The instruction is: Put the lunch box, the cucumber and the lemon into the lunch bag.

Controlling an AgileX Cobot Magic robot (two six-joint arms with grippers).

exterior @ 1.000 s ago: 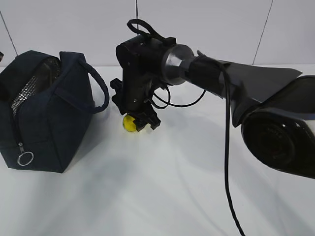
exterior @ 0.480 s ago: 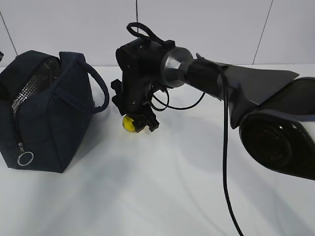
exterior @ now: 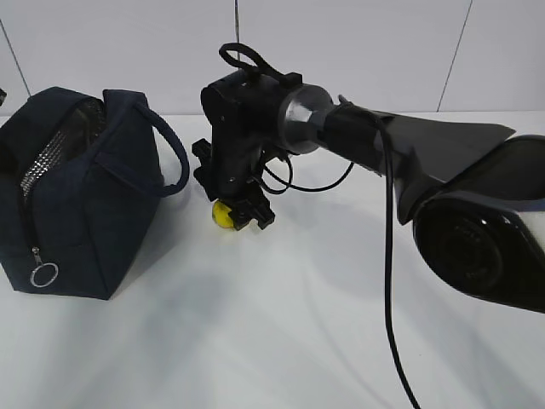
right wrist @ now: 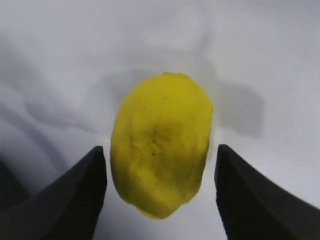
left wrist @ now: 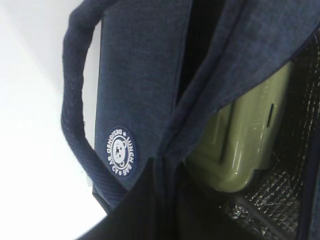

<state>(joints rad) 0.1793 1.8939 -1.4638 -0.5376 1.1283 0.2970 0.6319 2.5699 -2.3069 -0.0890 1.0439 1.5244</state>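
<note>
White tabletop [exterior: 281, 341] and pale panelled wall frame the scene as I watch my right gripper [exterior: 232, 213] reach down over the lemon [exterior: 223, 214], its fingers [right wrist: 80, 200] spread wide on either side of the fruit. From the right wrist view I see the lemon [right wrist: 161, 170] lying on the table between the two dark fingertips, a narrow gap showing on each side, so neither finger visibly touches it. My left gripper appears at the left edge of the exterior view, and its fingers are pressed together. To the left stands the lunch bag [exterior: 77, 196], open at the top with its silver lining showing, a ring pull [exterior: 43, 274] hanging at its front corner and one loop handle [exterior: 170, 153] arching toward the right arm. The left wrist view looks into the bag, where the lunch box [left wrist: 245, 140] with its sage-green lid sits tilted against the lining. I count one lemon, one lunch box and one bag; I cannot see the cucumber.
</note>
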